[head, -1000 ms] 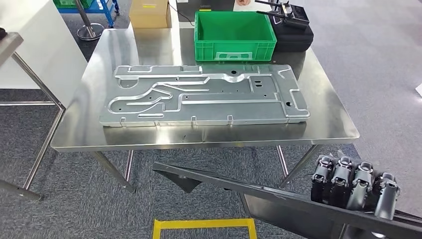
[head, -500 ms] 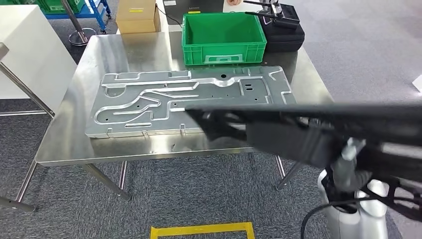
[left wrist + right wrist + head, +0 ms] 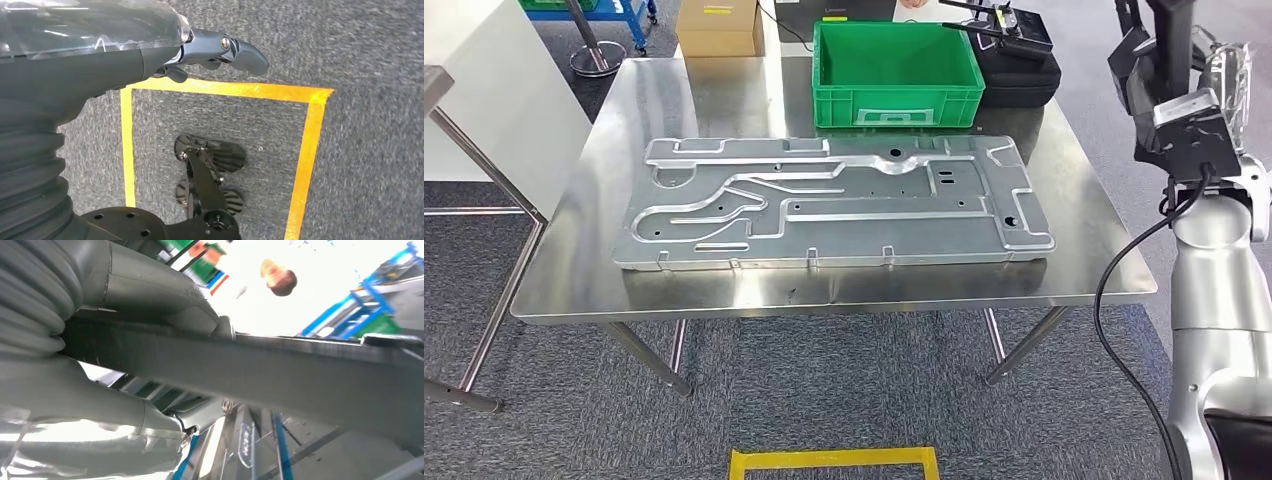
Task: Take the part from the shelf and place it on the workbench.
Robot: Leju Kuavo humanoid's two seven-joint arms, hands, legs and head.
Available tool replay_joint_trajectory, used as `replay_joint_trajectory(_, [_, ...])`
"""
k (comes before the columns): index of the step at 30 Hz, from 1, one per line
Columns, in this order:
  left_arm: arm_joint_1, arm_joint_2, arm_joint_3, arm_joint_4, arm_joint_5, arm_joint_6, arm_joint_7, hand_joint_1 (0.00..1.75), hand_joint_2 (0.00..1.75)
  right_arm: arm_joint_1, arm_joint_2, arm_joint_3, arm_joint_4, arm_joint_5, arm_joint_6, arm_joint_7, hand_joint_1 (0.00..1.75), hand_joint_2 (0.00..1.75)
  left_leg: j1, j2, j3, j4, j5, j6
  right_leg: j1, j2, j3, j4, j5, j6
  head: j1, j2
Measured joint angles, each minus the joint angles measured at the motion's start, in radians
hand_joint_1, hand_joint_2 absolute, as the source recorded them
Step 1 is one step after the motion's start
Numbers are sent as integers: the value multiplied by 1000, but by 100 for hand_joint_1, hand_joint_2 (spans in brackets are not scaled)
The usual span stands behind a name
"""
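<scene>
Fingers (image 3: 165, 325) of my right hand (image 3: 125, 375) clamp the dark part (image 3: 280, 375), raised at the bench's (image 3: 1084, 215) right edge. Left hand (image 3: 210, 50) hangs empty, fingers loosely apart. I judge the part's long axis must swing leftward over the bench.

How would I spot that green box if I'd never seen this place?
Find the steel table with a big flat metal plate lying on it. Just behind the plate, at the table's far edge, stands the green crate. It is open-topped, unlike the black case beside it.
</scene>
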Motion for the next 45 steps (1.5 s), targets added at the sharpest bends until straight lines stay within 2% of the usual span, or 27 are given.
replay_joint_trajectory(1, [-2,0,0,0,-1,0,0,0,175,-17,-4,9,31,11,-7,1,169,175,-1,0,-1,0,-1,-4,3,0,13,-34,8,-4,0,0])
replay_joint_trajectory(3, [-5,1,0,0,-1,0,0,0,175,-38,-8,23,77,18,-11,2,169,175,-2,0,-3,-2,-3,-13,7,1,16,-50,3,-11,-1,0])
replay_joint_trajectory(5, [-6,2,0,0,-5,-3,-2,0,175,-51,-9,36,110,49,-11,15,169,175,-3,1,-7,9,-15,-24,1,-1,21,-56,4,-21,-1,0])
replay_joint_trajectory(7, [-7,4,0,0,-14,-12,-8,0,175,-76,-10,66,152,143,-7,55,169,175,-3,3,-44,89,-60,-32,-3,-3,27,-62,4,-31,-3,0])
replay_joint_trajectory(9, [-9,4,0,0,-27,-26,-20,0,175,-115,-1,128,231,289,16,113,169,175,-2,4,-116,228,-114,-35,0,-3,30,-62,1,-39,-4,0])
replay_joint_trajectory(10, [-9,4,0,0,-34,-32,-26,0,175,-135,9,168,281,363,36,144,169,175,-2,4,-144,278,-124,-36,2,-2,32,-62,0,-41,-4,0])
replay_joint_trajectory(11, [-10,4,0,0,-40,-37,-32,0,175,-150,23,212,336,436,60,177,169,175,-2,4,-157,293,-115,-36,5,0,35,-61,-2,-42,-4,0])
replay_joint_trajectory(12, [-12,4,0,0,-45,-40,-36,0,175,-161,39,255,388,499,83,208,169,175,-2,4,-148,263,-86,-35,7,1,39,-61,-4,-44,-4,0])
replay_joint_trajectory(14, [-15,4,0,0,-53,-42,-41,0,175,-169,77,334,470,589,120,254,169,175,-4,5,-90,122,-11,-25,12,3,45,-58,-10,-44,-4,0])
replay_joint_trajectory(16, [-18,4,0,0,-57,-42,-44,0,175,-179,115,400,536,646,139,278,169,175,-8,6,-43,18,28,-14,16,4,44,-53,-15,-41,-4,0])
replay_joint_trajectory(19, [-18,1,-1,0,-65,-42,-52,0,175,-191,166,486,608,707,160,289,169,175,-8,4,-32,-5,31,-7,17,2,43,-52,-19,-31,-4,0])
replay_joint_trajectory(21, [-18,-2,-1,0,-67,-43,-55,0,175,-196,200,534,642,737,176,290,169,175,-2,4,-25,-16,35,-1,18,1,36,-30,-38,-23,-2,0])
replay_joint_trajectory(22, [-21,-4,0,0,-68,-43,-57,0,175,-199,217,554,657,748,183,293,169,175,2,5,-21,-21,37,2,16,1,19,10,-62,-17,0,0])
replay_joint_trajectory(24, [-25,-5,-1,0,-71,-45,-59,0,175,-203,247,587,686,762,197,302,169,175,4,5,-19,-23,36,4,5,0,-48,146,-126,-7,4,0])
replay_joint_trajectory(25, [-27,-5,-1,0,-72,-45,-59,0,175,-204,259,599,697,768,202,306,169,175,4,5,-18,-22,35,4,0,-1,-82,209,-146,-2,3,0])
replay_joint_trajectory(26, [-27,-6,-1,0,-73,-45,-59,0,175,-204,270,609,708,772,205,309,169,175,5,5,-17,-22,33,2,-4,-1,-102,241,-147,2,3,0])
replay_joint_trajectory(27, [-27,-7,-1,0,-73,-45,-59,0,175,-205,280,619,716,775,208,312,169,175,6,5,-14,-21,31,0,-7,-1,-101,232,-128,5,3,0])
replay_joint_trajectory(28, [-27,-7,-1,0,-73,-45,-59,0,175,-208,289,627,723,778,209,316,169,175,7,5,-11,-20,28,-4,-11,-2,-78,180,-92,7,3,0])
replay_joint_trajectory(30, [-28,-8,-1,0,-76,-47,-60,0,175,-216,304,642,734,781,211,323,85,87,7,5,-5,-16,21,-14,-12,-4,-7,31,-24,6,4,0])
replay_joint_trajectory(32, [-31,-8,-1,0,-81,-51,-62,0,175,-219,317,655,744,782,211,326,0,0,5,5,-4,-14,16,-25,-8,-3,29,-46,-5,-1,3,0])
replay_joint_trajectory(35, [-35,-8,-1,0,-90,-52,-62,0,175,-211,334,666,758,780,209,331,0,0,7,5,-4,-12,12,-42,-5,-1,32,-52,-5,-20,2,0])
replay_joint_trajectory(37, [-36,-9,-1,0,-95,-49,-58,0,175,-206,345,668,765,775,205,338,0,0,10,5,-24,35,-21,-50,-7,-3,35,-58,-2,-36,1,0])
replay_joint_trajectory(39, [-37,-10,-1,0,-101,-46,-51,0,87,-199,353,668,770,765,195,343,0,0,11,6,-83,166,-88,-53,-4,-4,35,-59,-2,-44,1,0])
replay_joint_trajectory(41, [-37,-10,-1,0,-104,-45,-44,0,0,-185,358,667,775,748,174,342,0,0,11,6,-141,287,-128,-54,2,-3,35,-58,-3,-48,1,0])
replay_joint_trajectory(42, [-36,-10,-1,0,-104,-45,-40,0,0,-178,359,665,776,736,155,339,0,0,11,6,-147,294,-119,-53,4,-2,36,-57,-4,-48,1,0])
replay_joint_trajectory(43, [-36,-10,-1,0,-105,-45,-36,0,0,-173,361,661,777,723,130,334,0,0,11,6,-133,259,-91,-51,5,-1,36,-55,-5,-48,1,0])
replay_joint_trajectory(45, [-36,-10,-1,0,-105,-45,-28,0,0,-169,364,646,774,689,63,313,0,0,10,6,-67,117,-23,-42,7,1,36,-49,-10,-46,1,0])
